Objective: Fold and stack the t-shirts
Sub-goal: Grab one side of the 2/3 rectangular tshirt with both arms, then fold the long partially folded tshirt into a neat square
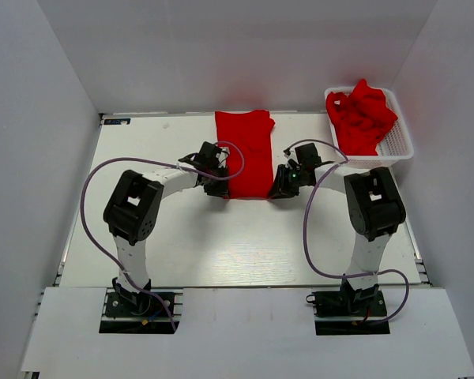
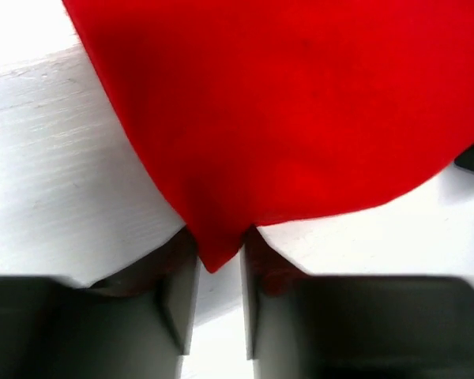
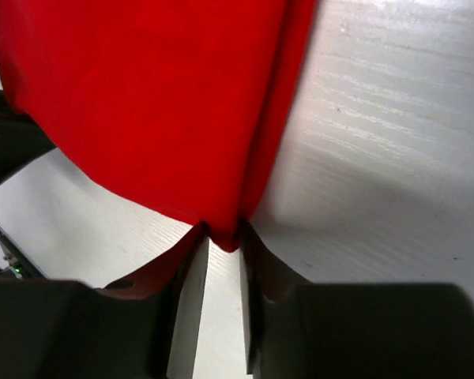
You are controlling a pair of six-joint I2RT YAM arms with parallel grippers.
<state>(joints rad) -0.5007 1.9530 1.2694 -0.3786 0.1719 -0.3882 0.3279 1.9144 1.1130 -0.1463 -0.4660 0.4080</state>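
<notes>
One red t-shirt (image 1: 245, 154) lies folded into a long strip at the back middle of the table. My left gripper (image 1: 220, 186) is at its near left corner and my right gripper (image 1: 278, 189) at its near right corner. The left wrist view shows the left gripper (image 2: 219, 246) with its jaws drawn in on the pointed cloth corner of the t-shirt (image 2: 300, 118). In the right wrist view, the right gripper (image 3: 223, 237) likewise pinches the corner of the t-shirt (image 3: 142, 103), which fills the gap at the tips. More crumpled red t-shirts (image 1: 363, 114) are heaped in the basket.
The white mesh basket (image 1: 401, 148) stands at the back right corner of the table. White walls close in the table on the left, back and right. Both arms' purple cables (image 1: 310, 237) loop over the bare white table to the left and right of the shirt.
</notes>
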